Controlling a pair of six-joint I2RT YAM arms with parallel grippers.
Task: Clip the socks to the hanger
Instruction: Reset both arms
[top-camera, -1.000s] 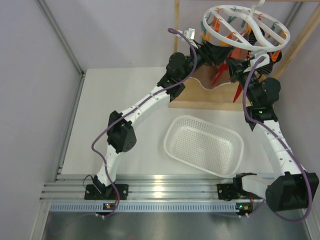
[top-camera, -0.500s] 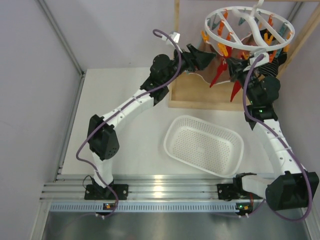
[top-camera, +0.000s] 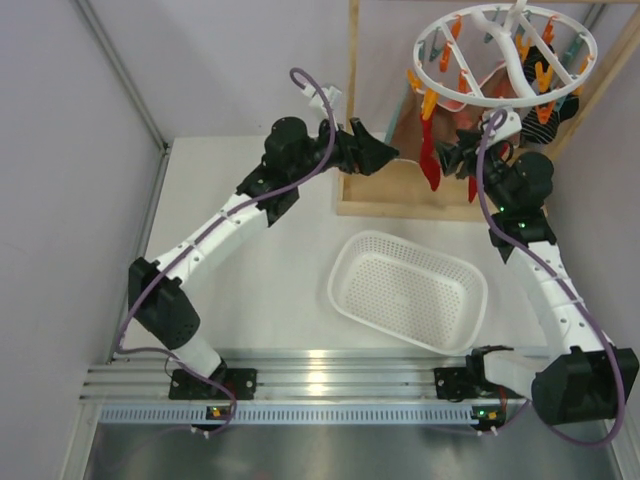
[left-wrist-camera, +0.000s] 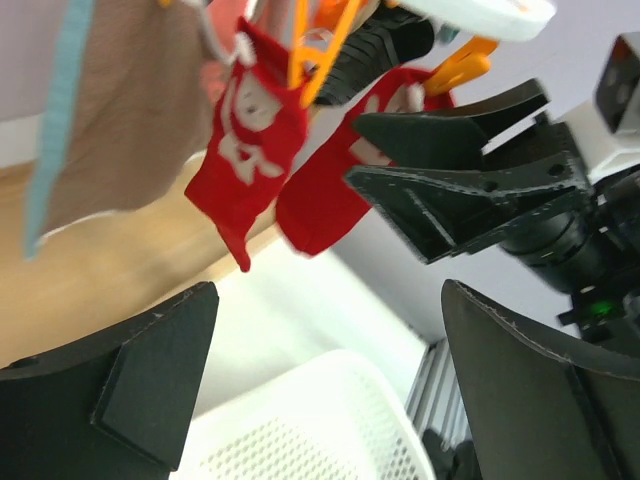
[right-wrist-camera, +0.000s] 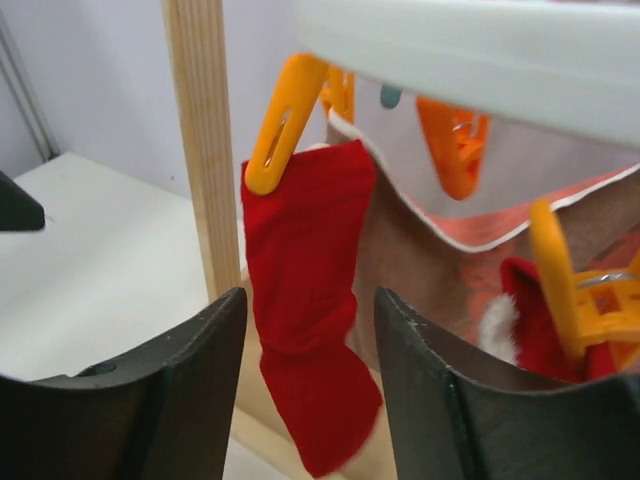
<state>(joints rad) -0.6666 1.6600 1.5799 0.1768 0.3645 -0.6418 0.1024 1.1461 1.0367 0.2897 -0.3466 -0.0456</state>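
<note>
From above, shows two red socks (top-camera: 430, 170) clipped under the hanger (top-camera: 500, 103), left gripper (top-camera: 390, 157) and right gripper (top-camera: 453, 155) close beside them. Through the left wrist, finds jaws spread wide, empty, facing both socks. Through the right wrist, finds jaws parted too, an orange clip (right-wrist-camera: 275, 125) pinching one sock.

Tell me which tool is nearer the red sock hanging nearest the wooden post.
Right. The right tool faces the sock from close by; the left tool sits farther off on its opposite side.
</note>
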